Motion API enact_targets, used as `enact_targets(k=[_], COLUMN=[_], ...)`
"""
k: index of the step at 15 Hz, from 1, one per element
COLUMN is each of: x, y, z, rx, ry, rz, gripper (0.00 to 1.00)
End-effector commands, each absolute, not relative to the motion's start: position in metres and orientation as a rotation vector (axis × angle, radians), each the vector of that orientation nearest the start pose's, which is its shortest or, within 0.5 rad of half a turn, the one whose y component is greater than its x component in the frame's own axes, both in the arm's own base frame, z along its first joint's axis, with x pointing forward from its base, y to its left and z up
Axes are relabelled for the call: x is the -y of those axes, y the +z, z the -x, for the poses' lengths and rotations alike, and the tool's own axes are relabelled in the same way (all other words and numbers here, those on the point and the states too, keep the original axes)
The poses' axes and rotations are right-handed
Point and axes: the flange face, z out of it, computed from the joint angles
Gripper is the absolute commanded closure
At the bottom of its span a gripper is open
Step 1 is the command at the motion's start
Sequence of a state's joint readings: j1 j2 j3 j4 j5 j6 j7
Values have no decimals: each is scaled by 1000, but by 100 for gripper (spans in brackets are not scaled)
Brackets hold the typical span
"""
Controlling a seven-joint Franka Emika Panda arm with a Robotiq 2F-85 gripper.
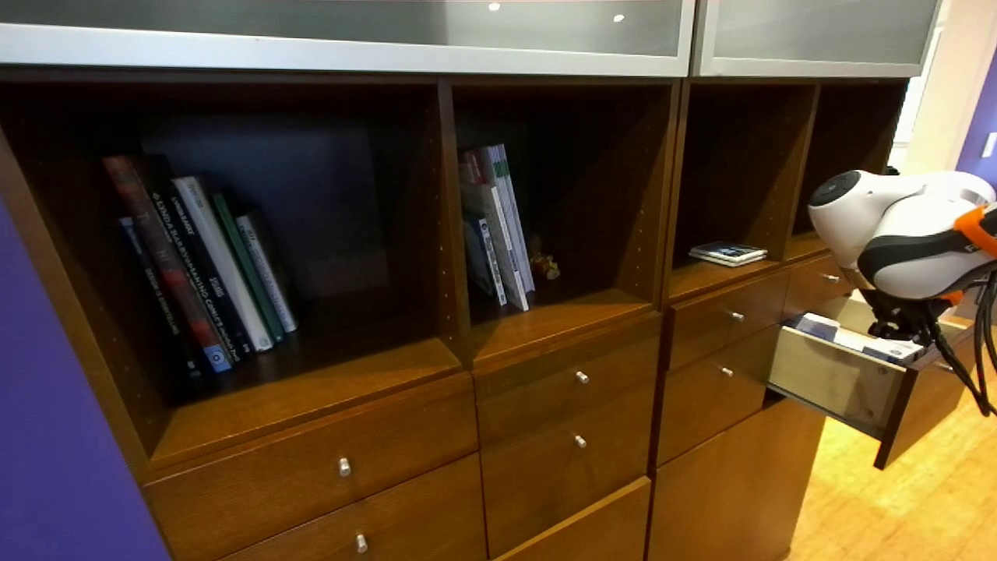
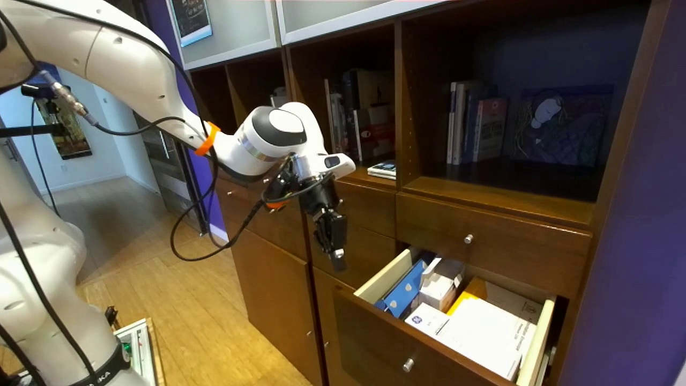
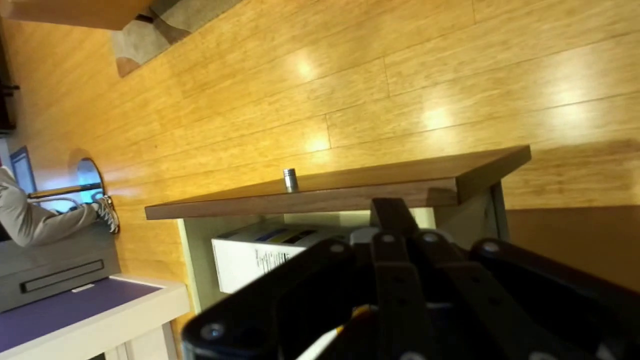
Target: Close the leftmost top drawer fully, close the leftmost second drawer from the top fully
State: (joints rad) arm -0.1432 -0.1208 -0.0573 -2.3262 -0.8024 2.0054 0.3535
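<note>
The second drawer from the top (image 2: 386,339) stands pulled out in the end column. It has a reddish-brown front and pale side panels, which also show in an exterior view (image 1: 837,382). The top drawer (image 2: 514,252) above it looks shut, its inner box hidden; it also shows in an exterior view (image 1: 812,290). My gripper (image 2: 338,258) points down near a front corner of the open drawer. In the wrist view its fingertips (image 3: 392,215) overlap the drawer's front edge (image 3: 320,201). The fingers look closed together and hold nothing. I cannot tell whether they touch the drawer.
White boxes (image 2: 482,327) and a blue folder (image 2: 403,292) lie in the open drawer. A silver knob (image 2: 408,365) sticks out of its front. Shelves with books (image 2: 477,126) are above. A purple wall (image 2: 638,241) borders the cabinet. Wooden floor (image 3: 280,100) lies below.
</note>
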Motion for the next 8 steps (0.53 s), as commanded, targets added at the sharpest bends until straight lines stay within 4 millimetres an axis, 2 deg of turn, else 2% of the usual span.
enact_targets(k=[1,8], x=[141,153], y=[384,364], z=[-445,-428], rx=[70,-1], ry=[-271,-367], rz=[-2452,-2483], gripper=[100,100])
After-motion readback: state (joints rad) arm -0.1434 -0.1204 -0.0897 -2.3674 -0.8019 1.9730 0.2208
